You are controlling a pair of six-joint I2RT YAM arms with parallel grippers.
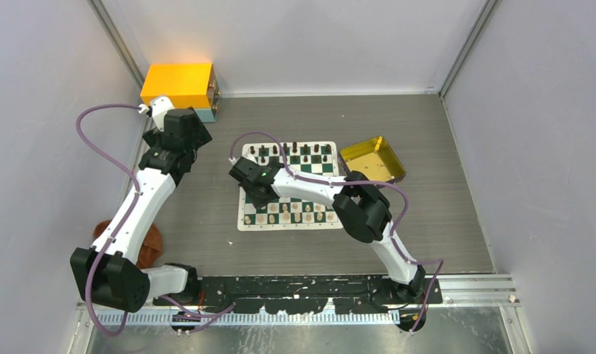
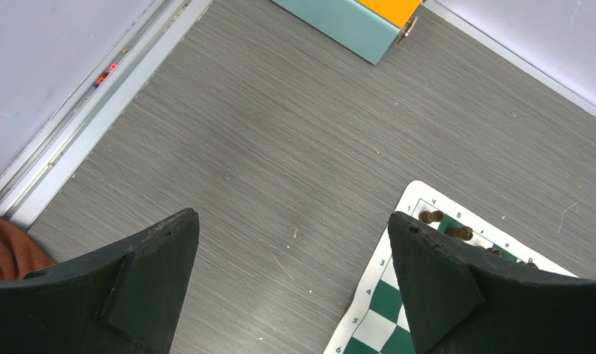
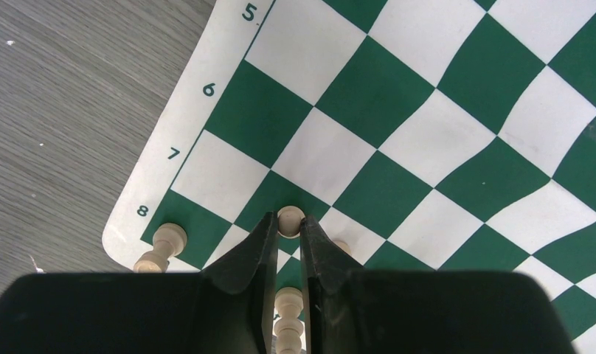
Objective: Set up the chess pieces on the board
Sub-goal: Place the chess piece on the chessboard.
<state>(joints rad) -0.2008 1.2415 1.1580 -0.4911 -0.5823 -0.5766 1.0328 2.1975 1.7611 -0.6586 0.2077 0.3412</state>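
Over grey wood-grain table [image 3: 74, 110], with right gripper [image 3: 288, 220]: pinching one pale piece [image 3: 290, 223] between the fingertips, jaws almost together and clamped on it. Holding it above the board [image 3: 428, 140], close to the edge rows marked 7 and 8; not possible telling if it is touching the mat. Just beside, second pale piece [image 3: 167, 240] standing on the corner square. With left gripper [image 2: 291, 215]: hanging with jaws wide apart, gripping nothing, above bare table near another corner of the board.
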